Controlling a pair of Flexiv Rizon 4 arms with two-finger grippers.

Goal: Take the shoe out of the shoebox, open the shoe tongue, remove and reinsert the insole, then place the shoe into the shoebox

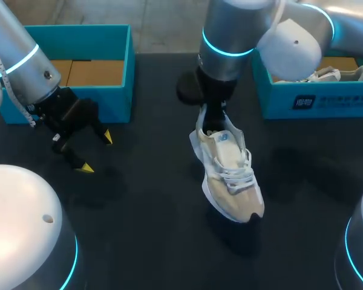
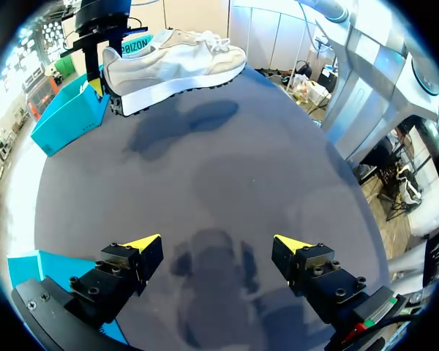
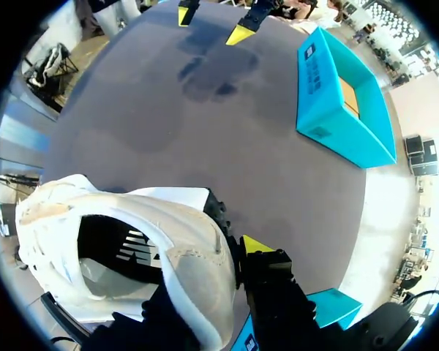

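One step down, I reckon: the right gripper (image 1: 214, 116) is pinching the back rim of the shoe (image 1: 230, 175), holding it mid-table with the toe toward 5 o'clock, while the left gripper (image 1: 97, 153) at its 9 o'clock gapes wide and empty, so next it needs to pull the tongue (image 1: 228, 154) open.

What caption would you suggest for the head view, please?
The right gripper holds a white shoe by its heel over the table; left gripper open.

A white-and-beige mesh sneaker (image 1: 230, 181) is held raised above the table, sole down, toe toward the near edge; an open teal cardboard shoebox (image 1: 121, 99) is set far left; a second teal shoebox (image 1: 327, 101) far right.
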